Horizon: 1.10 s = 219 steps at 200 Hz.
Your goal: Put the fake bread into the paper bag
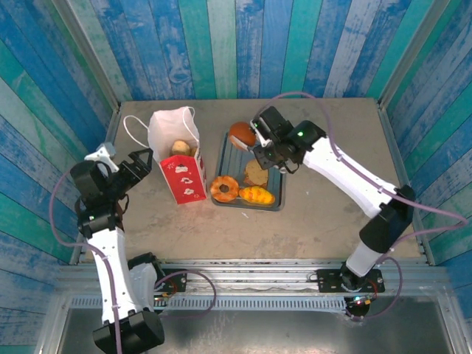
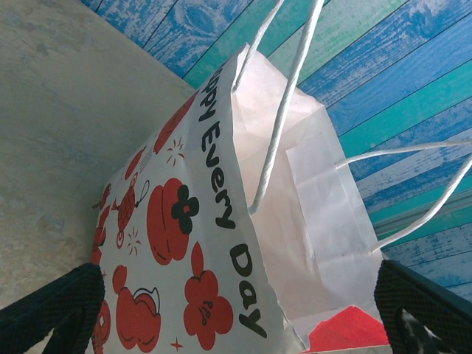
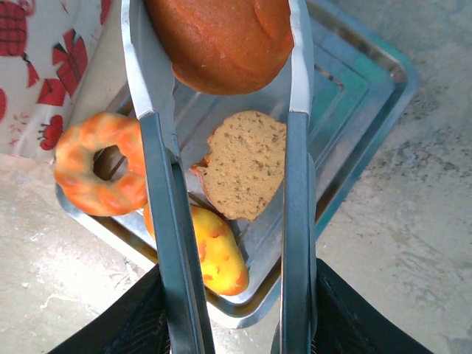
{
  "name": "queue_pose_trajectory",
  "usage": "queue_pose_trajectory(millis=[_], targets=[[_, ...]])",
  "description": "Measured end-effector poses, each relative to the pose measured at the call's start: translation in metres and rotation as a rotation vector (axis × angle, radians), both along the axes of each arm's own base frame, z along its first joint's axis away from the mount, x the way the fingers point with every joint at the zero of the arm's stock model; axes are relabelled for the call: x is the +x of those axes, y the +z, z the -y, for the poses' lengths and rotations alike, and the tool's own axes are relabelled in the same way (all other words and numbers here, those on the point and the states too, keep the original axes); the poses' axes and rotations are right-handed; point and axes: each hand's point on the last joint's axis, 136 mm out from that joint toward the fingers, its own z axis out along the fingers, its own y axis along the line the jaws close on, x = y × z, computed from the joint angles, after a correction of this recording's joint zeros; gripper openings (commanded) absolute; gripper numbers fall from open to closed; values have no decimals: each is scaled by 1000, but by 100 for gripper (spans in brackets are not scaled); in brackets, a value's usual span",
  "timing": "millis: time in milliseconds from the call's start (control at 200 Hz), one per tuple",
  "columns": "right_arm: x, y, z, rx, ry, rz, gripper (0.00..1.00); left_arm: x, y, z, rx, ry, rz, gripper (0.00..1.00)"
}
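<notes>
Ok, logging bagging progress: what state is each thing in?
paper bag: upright, open, pastry inside.
left gripper: open, at the bag.
right gripper: shut on tongs.
tongs: squeezed on round bun.
round bun: held by tongs.
ring donut: on tray.
bread slice: on tray.
yellow roll: on tray.

Top external: we look down on whole table (image 1: 317, 214) from above near edge. Left wrist: very close to paper bag (image 2: 221, 243), facing plank wall (image 2: 413, 66). Right wrist: close above tray (image 3: 358, 92); all views share paper bag.

Paper bag (image 1: 177, 158) stands left of tray (image 1: 276, 184) — donut (image 1: 224, 189) on it.
</notes>
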Motion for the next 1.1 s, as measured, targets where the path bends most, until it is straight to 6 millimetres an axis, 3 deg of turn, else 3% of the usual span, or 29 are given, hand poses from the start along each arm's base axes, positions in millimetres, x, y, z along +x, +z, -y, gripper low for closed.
queue_pose_trajectory(millis=[291, 511, 721, 887, 1097], targets=[[-33, 75, 6, 156, 24, 151, 46, 15, -1, -2, -20, -27, -20, 86], [-58, 120, -9, 282, 92, 254, 46, 26, -5, -1, -46, -60, -23, 74], [-77, 142, -40, 353, 186, 291, 46, 32, -4, 2, -60, -92, -6, 67], [-87, 156, -80, 397, 275, 309, 46, 32, -7, 5, -73, -109, -1, 59], [-91, 150, -131, 404, 351, 297, 46, 32, -15, 11, -87, -131, -15, 46]])
